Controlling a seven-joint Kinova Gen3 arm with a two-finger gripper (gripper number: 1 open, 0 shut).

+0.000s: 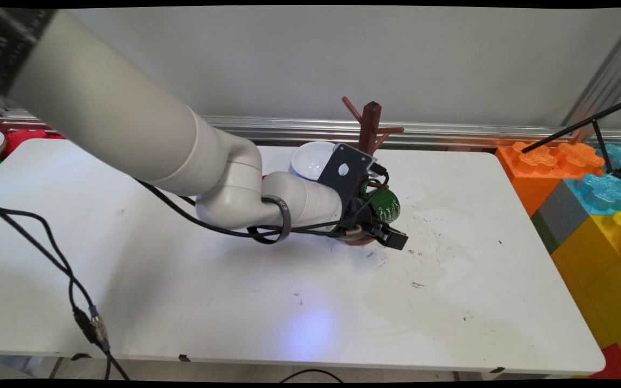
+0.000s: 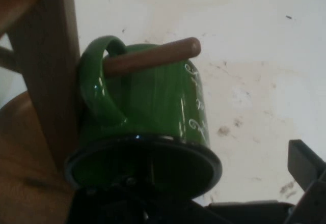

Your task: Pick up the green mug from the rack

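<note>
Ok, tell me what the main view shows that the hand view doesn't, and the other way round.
Only the main view shows the white bowl behind the wooden mug rack, the toy blocks off the table's right end, and the arm's cables. Only the hand view shows up close the rack's peg passing through the green mug's handle. Both show mug, rack, table and the tool at the mug's rim.

Mug tree (image 1: 368,126) base hidden behind arm, white bowl (image 1: 310,160) partly covered, green mug (image 2: 147,127) rim cut off
</note>
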